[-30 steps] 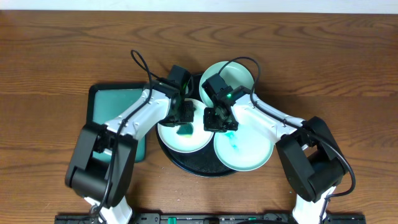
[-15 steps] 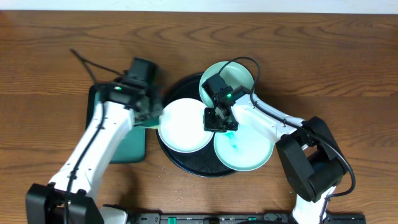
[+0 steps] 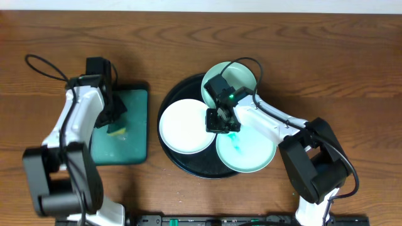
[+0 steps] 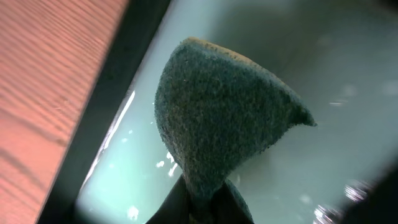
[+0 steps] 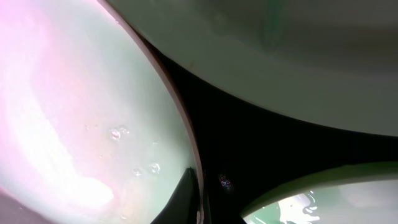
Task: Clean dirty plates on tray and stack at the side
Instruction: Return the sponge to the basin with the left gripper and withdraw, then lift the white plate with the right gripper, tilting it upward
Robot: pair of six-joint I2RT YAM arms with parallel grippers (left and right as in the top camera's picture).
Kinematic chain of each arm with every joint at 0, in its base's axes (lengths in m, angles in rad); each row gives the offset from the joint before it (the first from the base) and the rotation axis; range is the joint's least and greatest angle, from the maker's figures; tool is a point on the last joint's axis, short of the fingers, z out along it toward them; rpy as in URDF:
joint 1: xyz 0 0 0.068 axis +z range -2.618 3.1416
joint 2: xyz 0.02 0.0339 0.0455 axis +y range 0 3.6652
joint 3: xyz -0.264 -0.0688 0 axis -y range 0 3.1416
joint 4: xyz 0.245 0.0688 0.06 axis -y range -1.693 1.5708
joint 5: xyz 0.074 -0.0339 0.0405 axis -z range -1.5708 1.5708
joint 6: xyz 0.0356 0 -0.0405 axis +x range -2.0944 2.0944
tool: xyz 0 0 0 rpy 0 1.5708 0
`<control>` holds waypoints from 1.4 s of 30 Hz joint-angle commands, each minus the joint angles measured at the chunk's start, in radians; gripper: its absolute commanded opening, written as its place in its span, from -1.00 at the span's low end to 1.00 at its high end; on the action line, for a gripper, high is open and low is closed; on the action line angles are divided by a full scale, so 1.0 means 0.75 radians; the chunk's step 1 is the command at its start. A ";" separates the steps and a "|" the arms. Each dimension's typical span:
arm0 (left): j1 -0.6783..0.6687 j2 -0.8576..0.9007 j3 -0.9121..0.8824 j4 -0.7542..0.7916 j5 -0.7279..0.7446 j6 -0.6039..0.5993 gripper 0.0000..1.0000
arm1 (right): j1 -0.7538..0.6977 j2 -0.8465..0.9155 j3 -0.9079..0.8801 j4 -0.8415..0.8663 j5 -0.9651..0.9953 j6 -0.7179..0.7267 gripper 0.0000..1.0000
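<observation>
One camera looks straight down on the whole tabletop [image 3: 251, 37]. Wrist cameras look close: left at green tray [image 3: 135, 135], right at plates [image 3: 182, 125].

Overhead: bright, even, diffuse light from above, sharp across the whole frame. Table [image 3: 314, 56] grain is crisp, and the arms throw only short, soft shadows. Black tray [image 3: 188, 166] is glossy, with a faint pale sheen on its rim.

Left wrist: sponge [image 4: 224, 124] in moderate focus. The green tray [image 4: 348, 74] behind it is soft, with white glints along its wet edge. Lower right corner is a dark blur.

Right wrist: very close, everything soft. White plate [image 5: 62, 112] is blown out, with a pinkish cast.
</observation>
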 commanded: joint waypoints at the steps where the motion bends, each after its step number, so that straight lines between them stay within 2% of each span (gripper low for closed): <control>1: 0.008 0.101 0.005 0.014 -0.007 0.038 -0.86 | 0.033 0.053 -0.045 -0.021 -0.004 -0.021 -0.97; 10: 0.008 0.141 0.005 0.022 -0.002 0.038 -0.85 | 0.033 0.053 -0.045 -0.020 -0.004 -0.021 -0.97; 11: 0.008 0.135 0.005 0.022 0.006 0.038 -0.68 | 0.033 0.053 -0.045 -0.020 -0.003 -0.021 -0.97; 13: 0.008 0.118 0.005 0.022 0.044 0.038 -0.05 | 0.033 0.053 -0.045 -0.020 -0.004 -0.021 -0.97; 14: 0.008 0.107 0.005 0.022 0.065 0.038 0.20 | 0.033 0.053 -0.045 -0.020 -0.004 -0.021 -0.97; 15: 0.008 0.091 0.005 0.022 0.092 0.038 0.34 | 0.033 0.053 -0.045 -0.020 -0.004 -0.021 -0.98; 17: 0.007 0.042 0.005 0.022 0.136 0.038 0.40 | 0.033 0.053 -0.045 -0.020 -0.004 -0.021 -0.97; 23: -0.024 -0.244 0.005 0.007 0.164 0.033 0.41 | 0.033 0.053 -0.045 -0.020 -0.004 -0.021 -0.97; 25: -0.044 -0.362 0.005 -0.015 0.164 0.032 0.58 | 0.033 0.053 -0.045 -0.020 -0.008 -0.021 -0.97; 32: -0.126 -0.713 0.005 -0.138 0.169 0.018 0.58 | 0.005 0.014 -0.029 -0.012 -0.168 -0.100 -0.97; 36: -0.161 -0.812 0.005 -0.168 0.169 0.018 0.59 | -0.042 -0.052 -0.021 -0.002 -0.288 -0.167 -0.97; 42: -0.191 -0.828 0.005 -0.192 0.169 0.018 0.59 | -0.123 -0.160 -0.020 -0.011 -0.457 -0.217 -0.97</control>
